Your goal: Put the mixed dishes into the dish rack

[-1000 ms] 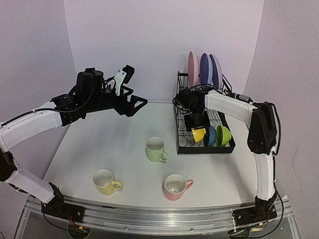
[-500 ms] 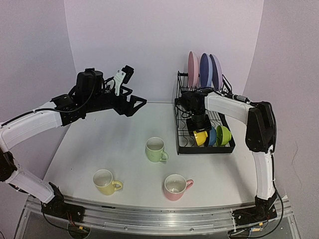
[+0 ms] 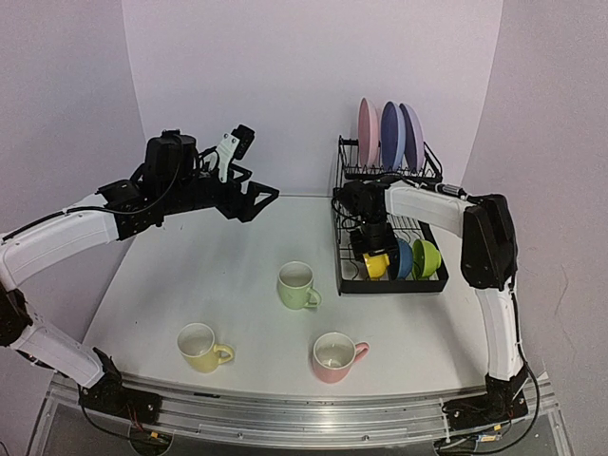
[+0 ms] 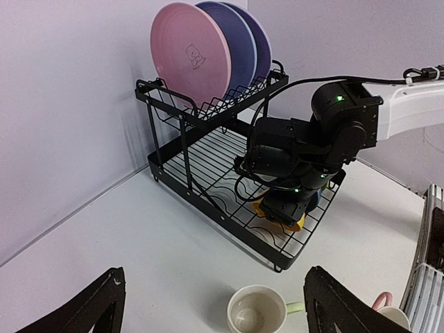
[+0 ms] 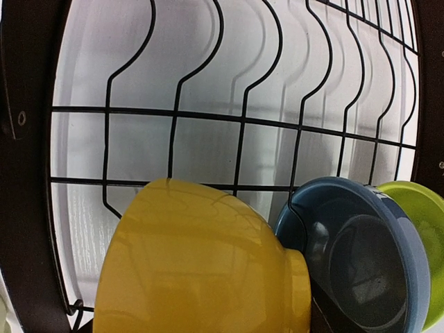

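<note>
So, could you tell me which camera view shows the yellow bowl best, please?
The right wrist view: the yellow bowl fills the lower frame, close up, beside the blue bowl. The top external view shows it small in the dish rack; the left wrist view, only a sliver.

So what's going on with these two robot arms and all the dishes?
They are loading a dish rack. The right arm's fingers hold a yellow bowl low over the lower tray, beside a blue bowl and a green bowl lying there. Three plates stand on the upper shelf. The left arm's fingers hover open and empty above the table, where a pale green mug, a yellow mug and a pink mug wait.
</note>
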Controlling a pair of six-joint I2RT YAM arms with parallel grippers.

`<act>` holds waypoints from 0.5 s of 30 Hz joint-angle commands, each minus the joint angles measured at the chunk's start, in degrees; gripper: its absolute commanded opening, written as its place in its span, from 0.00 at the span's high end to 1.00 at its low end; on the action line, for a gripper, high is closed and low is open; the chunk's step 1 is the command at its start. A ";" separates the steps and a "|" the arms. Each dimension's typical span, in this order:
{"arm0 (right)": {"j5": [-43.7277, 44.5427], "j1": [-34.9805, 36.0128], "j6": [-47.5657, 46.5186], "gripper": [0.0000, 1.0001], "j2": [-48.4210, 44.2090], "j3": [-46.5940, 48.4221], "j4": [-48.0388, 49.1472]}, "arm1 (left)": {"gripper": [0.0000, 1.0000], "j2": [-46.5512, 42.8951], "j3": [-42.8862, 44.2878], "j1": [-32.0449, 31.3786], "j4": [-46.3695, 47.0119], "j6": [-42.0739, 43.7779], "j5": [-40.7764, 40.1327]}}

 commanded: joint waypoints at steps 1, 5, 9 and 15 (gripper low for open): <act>-2.82 -1.10 0.64 1.00 1.31 0.44 -3.50 | 0.11 -1.58 0.30 0.32 1.69 0.75 -0.31; -4.15 -1.33 0.75 0.87 1.44 0.15 -3.50 | 0.11 -1.53 0.36 0.36 1.57 0.78 -0.31; -5.31 -1.36 0.68 0.67 0.88 0.13 -3.59 | 0.11 -1.17 0.64 0.63 1.24 0.30 -0.11; -4.89 -1.36 0.57 0.52 -1.62 -0.92 -3.60 | 0.11 -1.06 0.99 0.75 1.33 0.20 0.79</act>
